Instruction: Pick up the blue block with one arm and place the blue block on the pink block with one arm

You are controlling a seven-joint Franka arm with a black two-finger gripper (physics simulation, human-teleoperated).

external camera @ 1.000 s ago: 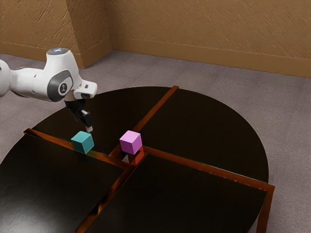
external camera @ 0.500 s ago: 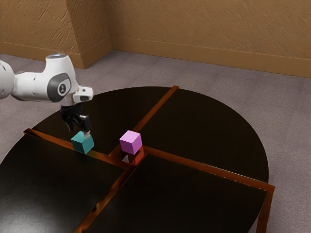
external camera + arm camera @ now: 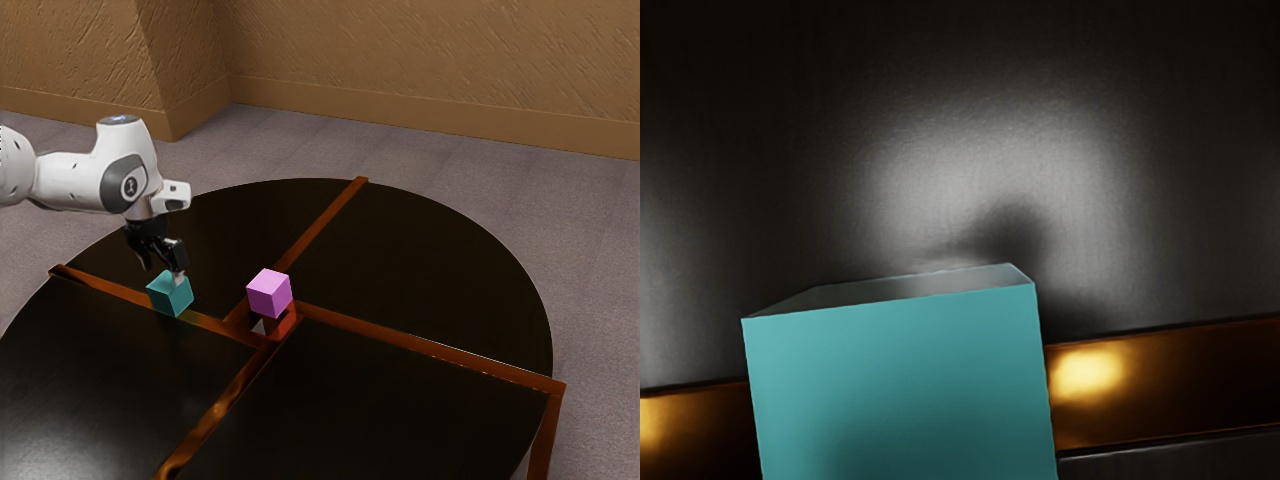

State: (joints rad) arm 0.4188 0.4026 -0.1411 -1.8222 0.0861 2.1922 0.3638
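Claw, exterior view: claw (image 3: 167,267) spread apart, pointing down, tips just over the blue block's top
Blue block, exterior view: blue block (image 3: 170,297) sits on the dark round table (image 3: 420,260), against a wooden rail (image 3: 105,284)
Pink block, exterior view: pink block (image 3: 269,292) stands near, toward the exterior view's right, at the rails' crossing
Blue block, wrist view: blue block (image 3: 900,390) close under the hand, wooden rail (image 3: 1160,385) beside it, table (image 3: 940,150) beyond
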